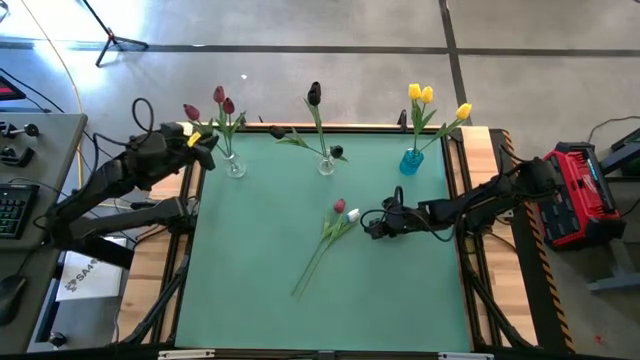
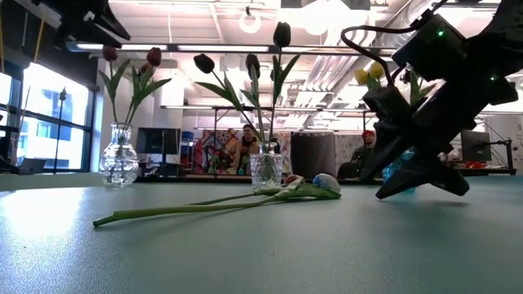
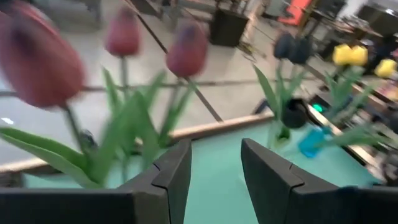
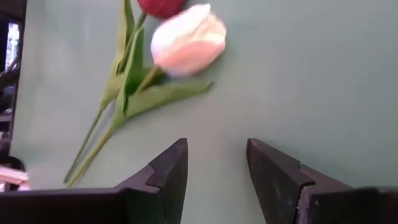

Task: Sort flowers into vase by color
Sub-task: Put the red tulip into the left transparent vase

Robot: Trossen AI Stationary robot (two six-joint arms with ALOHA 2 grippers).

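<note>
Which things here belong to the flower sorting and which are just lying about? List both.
Part of the job:
- red tulip and white tulip, lying loose on the mat
- left vase of red tulips
- middle vase of black tulips
- blue vase of yellow tulips
- right hand, open beside the loose tulips
- left hand, open at the red vase

Just lying about:
- keyboard
- red case

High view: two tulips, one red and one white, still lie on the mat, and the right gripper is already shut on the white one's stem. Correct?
Not quite. The red tulip and white tulip do lie on the mat, but the right gripper holds nothing: the right wrist view shows its fingers open and empty, short of the white tulip.
</note>
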